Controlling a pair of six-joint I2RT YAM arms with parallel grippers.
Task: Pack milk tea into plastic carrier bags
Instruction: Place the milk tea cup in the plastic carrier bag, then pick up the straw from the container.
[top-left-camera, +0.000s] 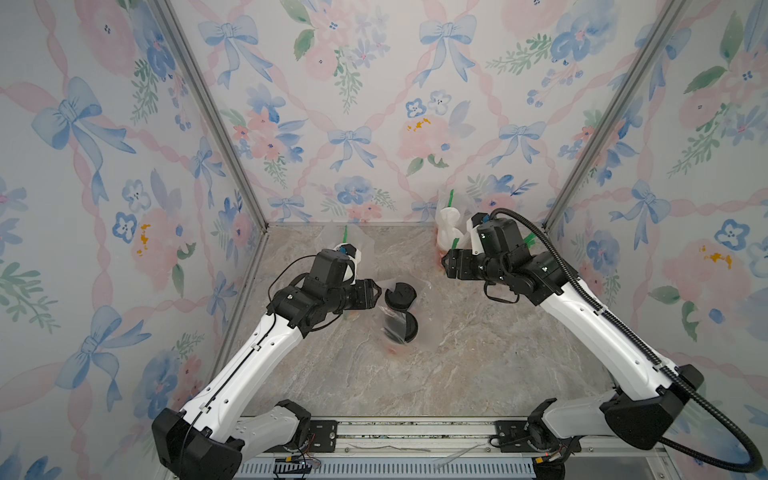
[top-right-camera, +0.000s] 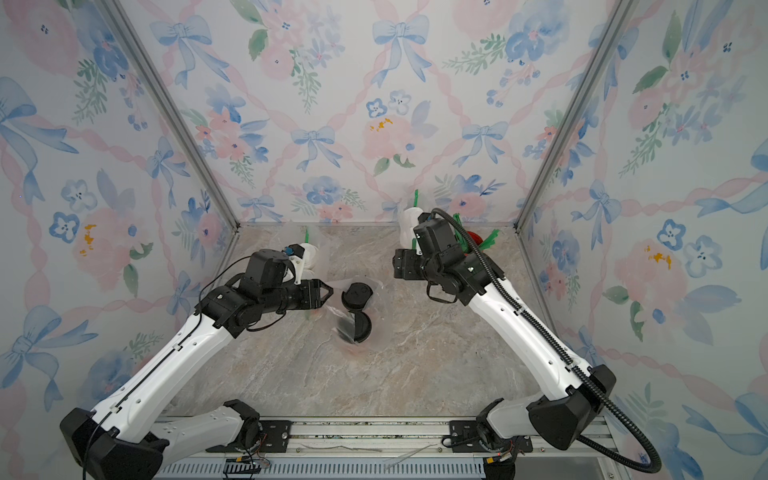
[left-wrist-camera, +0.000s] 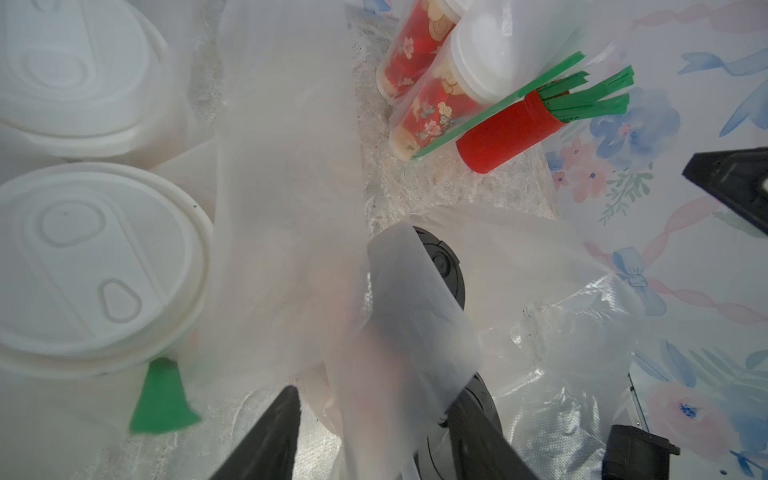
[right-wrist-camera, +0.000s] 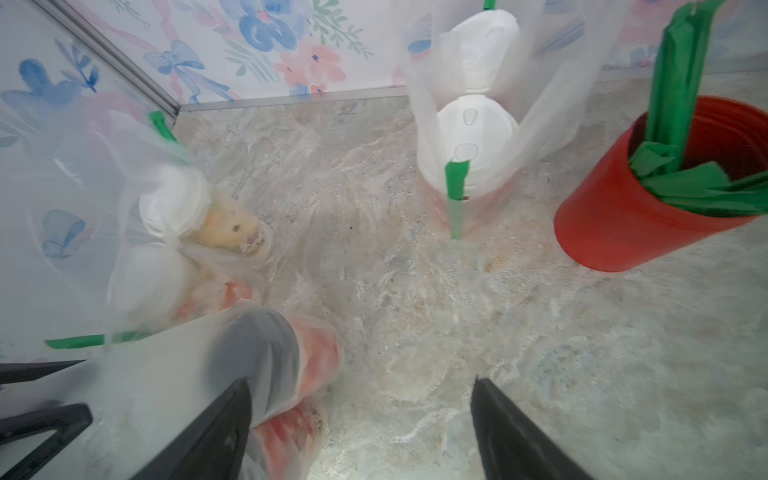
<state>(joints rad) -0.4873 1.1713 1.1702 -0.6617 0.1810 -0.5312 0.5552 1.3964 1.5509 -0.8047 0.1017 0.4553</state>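
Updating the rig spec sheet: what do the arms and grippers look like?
White links, black joint housings on left arm and right arm. Black left gripper and right gripper, tapered wedge fingers. Thick black corrugated conduit along the right arm; thin black cable loops on the left.

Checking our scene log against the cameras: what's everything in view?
black-lidded cups: two, reddish, in mid-table bag
white-lidded cups: four, red or cream, two per back bag
carrier bags: three, clear, one mid-table, two at back
straw cup: one, red, back right
straws: several, green, in straw cup; two beside each white-lidded pair
table: one, marbled grey-beige, under everything
walls: three, floral, around table
arms: two, white-black, from near edge
left gripper: one, black, open at mid-table bag's handle
right gripper: one, black, open above table
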